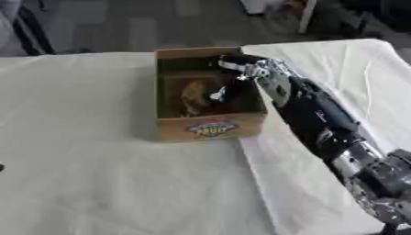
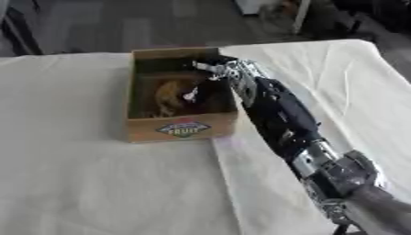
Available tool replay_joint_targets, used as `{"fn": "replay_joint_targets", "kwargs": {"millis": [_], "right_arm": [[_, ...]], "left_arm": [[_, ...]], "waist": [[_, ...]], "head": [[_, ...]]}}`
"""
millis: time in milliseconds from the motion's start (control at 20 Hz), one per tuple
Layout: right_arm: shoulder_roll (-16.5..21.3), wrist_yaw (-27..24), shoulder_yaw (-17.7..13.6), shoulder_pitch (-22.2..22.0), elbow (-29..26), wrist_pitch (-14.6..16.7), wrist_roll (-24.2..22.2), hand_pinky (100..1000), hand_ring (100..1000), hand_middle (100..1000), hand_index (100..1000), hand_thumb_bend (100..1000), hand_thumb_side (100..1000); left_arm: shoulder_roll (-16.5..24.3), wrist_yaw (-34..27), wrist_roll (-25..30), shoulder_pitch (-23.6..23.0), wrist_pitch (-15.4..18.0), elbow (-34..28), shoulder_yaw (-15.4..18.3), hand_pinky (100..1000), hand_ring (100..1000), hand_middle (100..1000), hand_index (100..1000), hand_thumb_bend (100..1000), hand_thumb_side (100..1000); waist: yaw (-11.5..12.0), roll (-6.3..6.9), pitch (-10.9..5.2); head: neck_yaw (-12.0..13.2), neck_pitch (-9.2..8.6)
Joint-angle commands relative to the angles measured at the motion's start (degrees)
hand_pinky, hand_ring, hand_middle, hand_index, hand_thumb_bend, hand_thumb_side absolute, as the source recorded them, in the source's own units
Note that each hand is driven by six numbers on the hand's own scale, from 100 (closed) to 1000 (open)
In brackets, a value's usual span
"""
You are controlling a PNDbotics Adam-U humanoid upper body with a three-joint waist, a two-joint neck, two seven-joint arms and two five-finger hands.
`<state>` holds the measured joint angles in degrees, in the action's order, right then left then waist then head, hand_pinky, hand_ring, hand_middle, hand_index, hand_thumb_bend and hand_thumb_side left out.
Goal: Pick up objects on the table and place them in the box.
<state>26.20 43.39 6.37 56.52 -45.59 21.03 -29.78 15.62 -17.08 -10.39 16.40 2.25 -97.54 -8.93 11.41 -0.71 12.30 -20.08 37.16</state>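
My right hand (image 1: 229, 85) is down inside the cardboard box (image 1: 210, 128), reaching in over its right wall, and the brownish object (image 1: 194, 96) lies on the box floor just beside and below my fingers. Those fingers are spread, not curled on it; they are partly silver against the dark interior.

I see two risks. If I catch the object as I lift out, it comes back up with me and the placing is undone. And my forearm (image 2: 273, 110) crosses the right wall closely, so a sideways pull could drag or tip the light box across the cloth-covered bench (image 1: 96, 174). A straight rise seems safest. My left hand is out of sight.
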Motion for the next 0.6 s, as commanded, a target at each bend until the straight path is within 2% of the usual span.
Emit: {"fn": "replay_joint_targets", "kwargs": {"millis": [50, 150, 300, 600], "right_arm": [[2.7, -4.3, 0.5, 1.8, -4.5, -1.3, -6.3, 820, 921, 938, 951, 484, 444], [3.7, -5.6, 0.6, 2.0, -7.0, -1.9, -8.0, 817, 916, 928, 946, 457, 424], [5.4, -6.8, 0.8, 1.9, -10.4, -2.0, -8.2, 798, 899, 903, 927, 400, 393], [10.9, -11.8, 1.3, -0.8, -19.9, -0.2, -2.9, 730, 847, 845, 887, 301, 257]], "left_arm": [[0.9, 0.2, 0.0, 0.6, 0.3, -0.6, 0.3, 540, 587, 502, 503, 249, 523], [1.0, 0.3, 0.0, 0.5, 0.4, -0.5, 0.4, 540, 587, 502, 503, 250, 523], [1.2, 0.4, -0.2, 0.3, 0.5, -0.5, 0.6, 539, 587, 502, 503, 251, 523], [1.8, 0.7, -0.9, -0.3, 0.8, -0.1, 1.3, 539, 588, 502, 503, 251, 522]], "waist": [[-0.1, -0.04, -1.36], [-0.2, -0.23, -1.53], [-0.5, -0.53, -1.73], [-3.0, -1.15, -2.22]], "head": [[0.3, -0.58], [0.6, -0.61], [1.1, -0.52], [3.1, -0.26]]}}
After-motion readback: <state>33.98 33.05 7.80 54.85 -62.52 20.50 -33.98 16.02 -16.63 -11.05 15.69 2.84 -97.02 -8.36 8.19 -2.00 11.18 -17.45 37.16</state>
